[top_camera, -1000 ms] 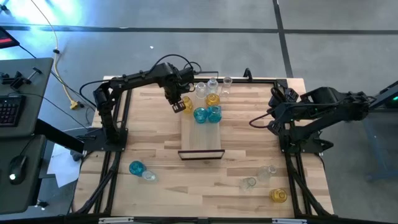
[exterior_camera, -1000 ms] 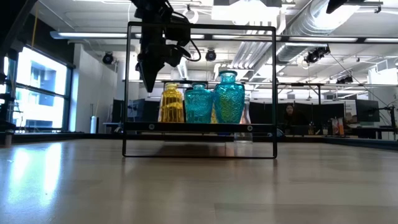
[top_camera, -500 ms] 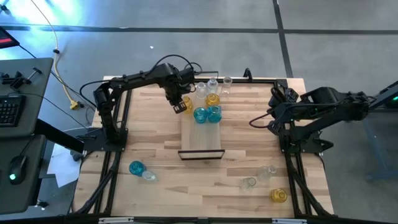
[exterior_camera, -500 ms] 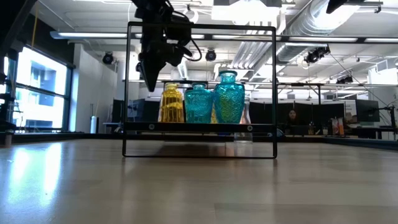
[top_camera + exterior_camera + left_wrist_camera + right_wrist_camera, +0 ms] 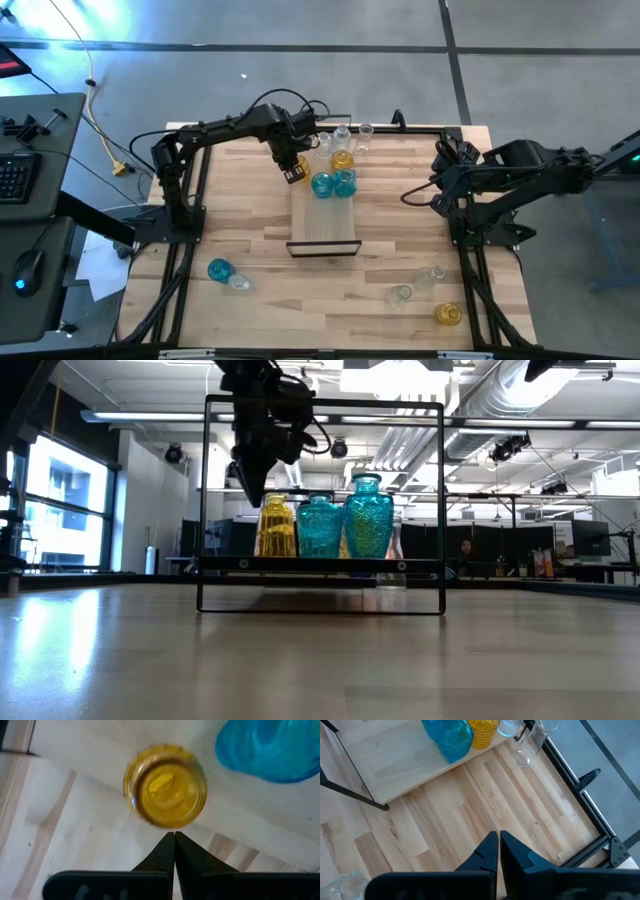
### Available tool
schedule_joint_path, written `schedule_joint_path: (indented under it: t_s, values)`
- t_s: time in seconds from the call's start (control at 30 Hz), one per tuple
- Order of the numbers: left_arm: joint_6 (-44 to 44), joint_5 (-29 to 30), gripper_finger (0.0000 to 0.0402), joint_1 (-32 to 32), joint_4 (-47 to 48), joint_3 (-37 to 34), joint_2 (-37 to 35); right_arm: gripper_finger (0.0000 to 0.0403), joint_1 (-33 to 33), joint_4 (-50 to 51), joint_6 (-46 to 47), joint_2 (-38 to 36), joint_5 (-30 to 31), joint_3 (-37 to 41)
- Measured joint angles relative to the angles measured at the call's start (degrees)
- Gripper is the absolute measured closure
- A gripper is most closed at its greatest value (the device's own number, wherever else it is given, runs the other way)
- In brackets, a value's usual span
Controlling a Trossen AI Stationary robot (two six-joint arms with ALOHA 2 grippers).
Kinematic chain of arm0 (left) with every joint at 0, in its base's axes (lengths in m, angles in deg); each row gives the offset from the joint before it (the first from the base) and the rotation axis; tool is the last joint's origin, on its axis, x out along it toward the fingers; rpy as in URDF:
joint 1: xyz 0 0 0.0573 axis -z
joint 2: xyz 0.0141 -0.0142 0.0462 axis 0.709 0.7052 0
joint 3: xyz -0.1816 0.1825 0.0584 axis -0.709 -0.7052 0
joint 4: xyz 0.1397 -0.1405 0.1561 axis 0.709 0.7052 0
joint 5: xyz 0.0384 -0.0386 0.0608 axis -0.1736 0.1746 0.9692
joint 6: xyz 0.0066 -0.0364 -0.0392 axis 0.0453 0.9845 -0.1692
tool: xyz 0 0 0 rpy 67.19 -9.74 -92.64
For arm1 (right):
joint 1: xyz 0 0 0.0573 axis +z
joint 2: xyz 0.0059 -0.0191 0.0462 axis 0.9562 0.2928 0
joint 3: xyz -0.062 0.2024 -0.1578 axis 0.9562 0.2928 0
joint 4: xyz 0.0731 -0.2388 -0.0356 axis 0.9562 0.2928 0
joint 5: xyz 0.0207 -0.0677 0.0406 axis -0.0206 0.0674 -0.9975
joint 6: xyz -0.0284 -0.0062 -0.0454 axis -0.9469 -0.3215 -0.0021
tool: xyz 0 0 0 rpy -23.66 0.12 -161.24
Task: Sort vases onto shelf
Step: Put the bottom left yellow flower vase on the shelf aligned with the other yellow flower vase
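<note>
Left wrist view: the left gripper (image 5: 174, 837), fully closed and empty, hovers seemingly above an amber vase (image 5: 165, 786).

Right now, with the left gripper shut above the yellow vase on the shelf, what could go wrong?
1. The left gripper hangs shut just above the yellow vase. If it drops or swings, it may knock the vase over.
2. That vase stands near the shelf edge, beside two blue vases. A push could send it off the board or into them.
3. The vases are crowded at one end of the shelf, so there is little room to set another one there.
</note>
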Motion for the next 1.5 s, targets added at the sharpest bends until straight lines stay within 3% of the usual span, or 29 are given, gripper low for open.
schedule_joint_path:
  t_s: [0.67,0.93,1.17,1.5]
  values:
    - [0.6,-1.9,0.0401,1.4,-4.4,0.0,0.1,0.0403,0.0,0.0,-0.5,0.0,-0.3,0.0]
    - [-2.5,4.8,0.0401,1.0,2.9,0.0,0.1,0.0403,0.0,0.0,0.0,0.0,-0.7,0.0]
    - [-2.6,5.0,0.0401,-1.0,-2.5,0.0,0.1,0.0403,0.0,0.0,0.2,0.0,-0.7,0.0]
    - [-1.5,2.8,0.0401,-1.0,-2.9,0.0,0.1,0.0403,0.0,0.0,0.1,0.0,-0.7,0.0]
